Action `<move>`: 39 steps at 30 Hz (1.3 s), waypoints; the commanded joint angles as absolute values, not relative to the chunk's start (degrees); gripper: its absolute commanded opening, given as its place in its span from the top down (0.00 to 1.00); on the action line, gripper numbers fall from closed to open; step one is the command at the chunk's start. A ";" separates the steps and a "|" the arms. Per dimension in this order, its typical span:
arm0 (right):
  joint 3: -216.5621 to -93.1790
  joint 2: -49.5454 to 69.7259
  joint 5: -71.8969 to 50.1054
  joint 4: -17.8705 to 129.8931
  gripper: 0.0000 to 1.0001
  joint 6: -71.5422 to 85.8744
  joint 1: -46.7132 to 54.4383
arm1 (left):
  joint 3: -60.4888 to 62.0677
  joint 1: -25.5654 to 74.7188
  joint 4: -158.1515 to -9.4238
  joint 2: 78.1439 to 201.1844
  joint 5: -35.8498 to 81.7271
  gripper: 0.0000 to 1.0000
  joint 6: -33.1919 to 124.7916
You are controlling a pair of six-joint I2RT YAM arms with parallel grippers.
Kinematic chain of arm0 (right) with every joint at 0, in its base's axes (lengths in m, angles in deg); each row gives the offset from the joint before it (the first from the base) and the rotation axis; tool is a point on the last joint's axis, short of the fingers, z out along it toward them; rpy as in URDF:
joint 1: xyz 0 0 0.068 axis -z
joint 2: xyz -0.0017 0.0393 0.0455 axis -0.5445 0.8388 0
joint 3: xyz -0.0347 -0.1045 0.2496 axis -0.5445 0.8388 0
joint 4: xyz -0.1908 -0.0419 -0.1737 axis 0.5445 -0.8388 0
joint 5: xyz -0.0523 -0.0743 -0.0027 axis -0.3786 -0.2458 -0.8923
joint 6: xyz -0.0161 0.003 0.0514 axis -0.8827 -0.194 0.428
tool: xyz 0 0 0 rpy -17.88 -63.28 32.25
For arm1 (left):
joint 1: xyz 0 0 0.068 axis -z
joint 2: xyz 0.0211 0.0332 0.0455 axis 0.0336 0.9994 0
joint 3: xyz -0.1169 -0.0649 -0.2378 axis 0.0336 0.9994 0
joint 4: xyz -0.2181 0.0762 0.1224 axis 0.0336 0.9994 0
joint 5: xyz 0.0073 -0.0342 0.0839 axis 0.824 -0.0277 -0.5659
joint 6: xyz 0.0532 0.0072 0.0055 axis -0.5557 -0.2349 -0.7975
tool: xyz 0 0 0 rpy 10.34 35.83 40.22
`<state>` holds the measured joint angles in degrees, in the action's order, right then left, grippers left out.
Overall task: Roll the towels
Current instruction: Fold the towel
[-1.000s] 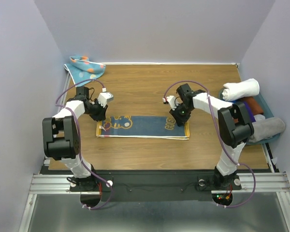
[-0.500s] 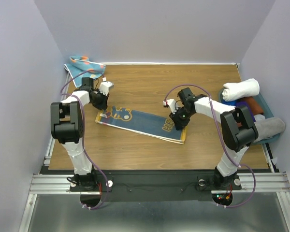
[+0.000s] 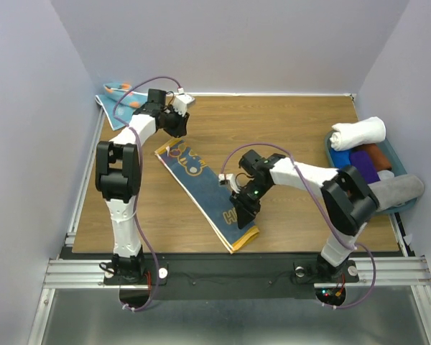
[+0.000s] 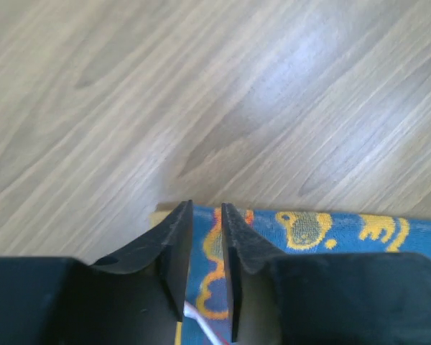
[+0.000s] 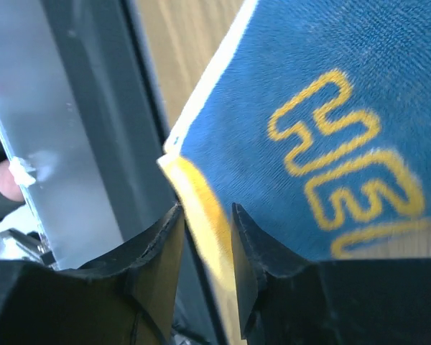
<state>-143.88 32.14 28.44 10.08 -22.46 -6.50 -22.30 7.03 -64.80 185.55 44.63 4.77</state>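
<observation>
The mustard-yellow towel with the navy printed face [image 3: 201,190] lies flat and diagonal on the table, its far end at the left and its near end by the front edge. My left gripper [image 3: 179,123] hovers just beyond the far end. In the left wrist view its jaws [image 4: 207,208] stand narrowly apart, and the towel [image 4: 309,230] shows through the gap. My right gripper [image 3: 243,208] is low over the near end. Its jaws [image 5: 205,208] are slightly apart, with the towel's yellow hem [image 5: 201,208] running between them. The light blue dotted towel [image 3: 122,100] lies crumpled in the far left corner.
A teal bin [image 3: 401,157] at the right edge holds a white rolled towel [image 3: 357,133], a grey one [image 3: 399,190] and dark red and purple ones. The black rail [image 3: 223,266] runs along the table's near edge, close to the towel's near corner.
The towel has swung from lying crosswise to diagonal. My left gripper went farther back and slightly right, my right gripper came nearer and leftward. Both pairs of jaws have widened.
</observation>
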 commanded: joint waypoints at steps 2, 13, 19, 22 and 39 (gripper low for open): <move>-143.14 21.31 30.09 7.47 0.61 -20.66 -5.24 | -22.33 5.63 -61.75 173.53 43.59 0.63 8.47; -140.85 27.70 26.64 7.92 0.77 -24.34 -4.01 | -0.70 7.13 -65.69 164.71 36.74 0.68 16.46; -141.90 33.76 24.89 7.65 0.84 -24.09 -5.06 | 1.86 7.57 -69.46 167.69 33.76 0.74 18.66; -143.22 38.77 23.74 7.12 0.87 -23.12 -5.68 | -1.04 7.66 -69.73 171.65 31.64 0.78 19.28; -147.79 46.34 33.67 19.86 0.75 -12.93 -7.44 | -42.95 10.29 -57.78 201.44 44.82 0.75 18.13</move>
<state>-145.91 44.71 34.72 10.85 -16.62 -6.06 -34.87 10.35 -61.00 197.71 41.73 18.47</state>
